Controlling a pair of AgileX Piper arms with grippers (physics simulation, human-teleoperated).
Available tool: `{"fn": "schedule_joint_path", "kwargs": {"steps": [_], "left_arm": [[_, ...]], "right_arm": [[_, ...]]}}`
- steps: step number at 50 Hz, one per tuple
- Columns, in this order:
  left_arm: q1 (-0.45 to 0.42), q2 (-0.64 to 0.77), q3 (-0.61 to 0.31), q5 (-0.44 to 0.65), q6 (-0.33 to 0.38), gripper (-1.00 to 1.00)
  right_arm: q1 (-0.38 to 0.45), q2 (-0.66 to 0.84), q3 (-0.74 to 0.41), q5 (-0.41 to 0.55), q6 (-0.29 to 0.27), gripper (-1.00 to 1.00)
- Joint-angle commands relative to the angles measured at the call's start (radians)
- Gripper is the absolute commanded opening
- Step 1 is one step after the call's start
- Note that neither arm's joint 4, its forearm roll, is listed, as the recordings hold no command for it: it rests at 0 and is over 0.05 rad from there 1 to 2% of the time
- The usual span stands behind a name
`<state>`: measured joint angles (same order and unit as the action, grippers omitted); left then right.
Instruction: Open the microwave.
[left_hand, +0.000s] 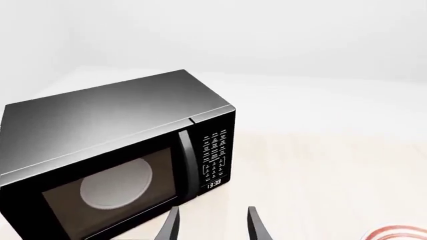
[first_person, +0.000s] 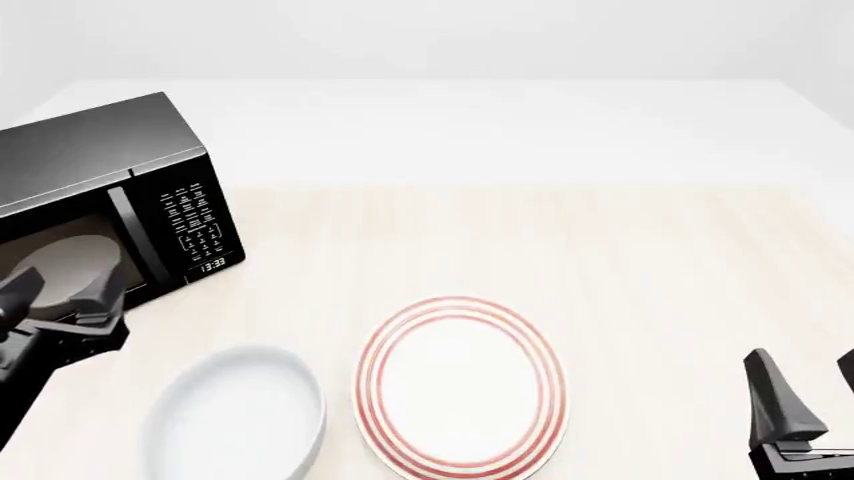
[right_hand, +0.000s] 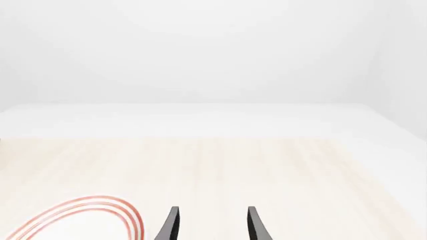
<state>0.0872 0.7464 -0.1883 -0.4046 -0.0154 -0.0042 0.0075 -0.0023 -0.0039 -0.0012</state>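
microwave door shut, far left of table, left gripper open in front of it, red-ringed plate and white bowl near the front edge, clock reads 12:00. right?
One error: the display on the microwave reads 13:33, not 12:00, as the left wrist view shows. The rest holds: door shut, left gripper open in front of it, red-ringed plate and white bowl near the front edge.

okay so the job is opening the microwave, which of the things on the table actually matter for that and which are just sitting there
Part of the job:
- microwave, door shut
- its vertical bar handle
- left gripper, open, close in front of the door

Just lying about:
- red-ringed plate
- white bowl
- right gripper, open, far from the microwave
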Motion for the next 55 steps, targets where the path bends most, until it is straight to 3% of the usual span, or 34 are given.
{"fn": "schedule_joint_path", "kwargs": {"steps": [1, 55], "left_arm": [[0.021, 0.114, 0.018, -0.119, -0.018, 1.00], [0.022, 0.474, -0.104, -0.321, -0.039, 1.00]], "right_arm": [[0.000, 0.000, 0.000, 0.000, 0.000, 1.00], [0.000, 0.000, 0.000, 0.000, 0.000, 1.00]]}}
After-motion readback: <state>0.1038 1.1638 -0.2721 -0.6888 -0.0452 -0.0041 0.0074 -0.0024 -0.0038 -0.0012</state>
